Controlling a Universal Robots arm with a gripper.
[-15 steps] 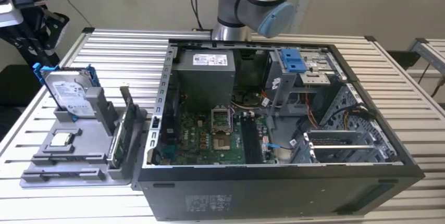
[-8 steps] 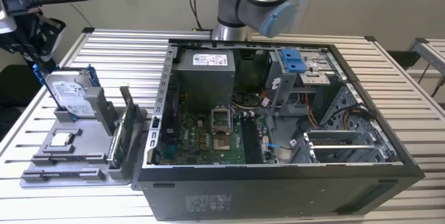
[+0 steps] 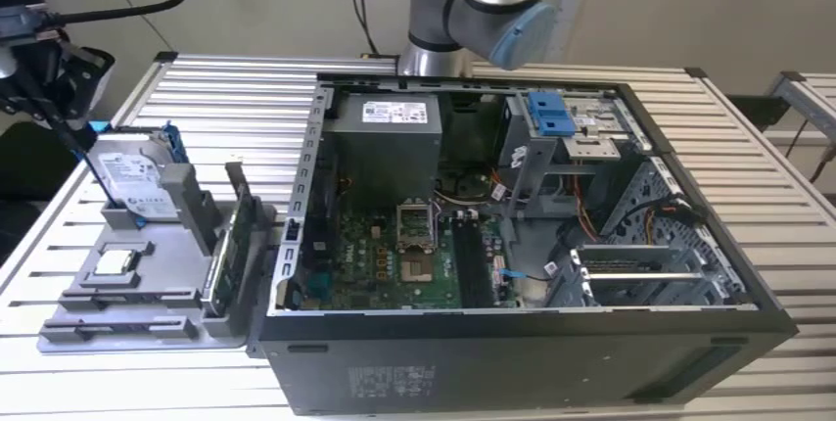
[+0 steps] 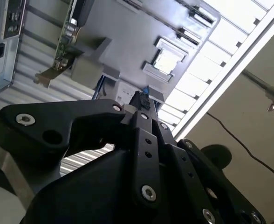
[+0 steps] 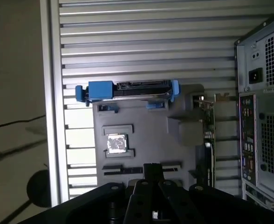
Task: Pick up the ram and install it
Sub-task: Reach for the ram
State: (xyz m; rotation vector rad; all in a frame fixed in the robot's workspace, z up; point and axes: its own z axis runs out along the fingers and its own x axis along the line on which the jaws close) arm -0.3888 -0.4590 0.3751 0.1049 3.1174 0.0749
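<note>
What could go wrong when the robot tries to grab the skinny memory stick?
1. The ram sits thin in its slot on the grey holder, so the gripper might miss it or tilt it.
2. The hard drive and the green card stand on the same holder and could get bumped.

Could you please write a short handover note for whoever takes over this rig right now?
Tool: shut, nothing in it, raised above the tray near the hard drive.
Ram: standing on edge in the tray, in the low slots by the CPU, untouched.
Done: nothing yet.
Left: the pick-up and the install.
</note>
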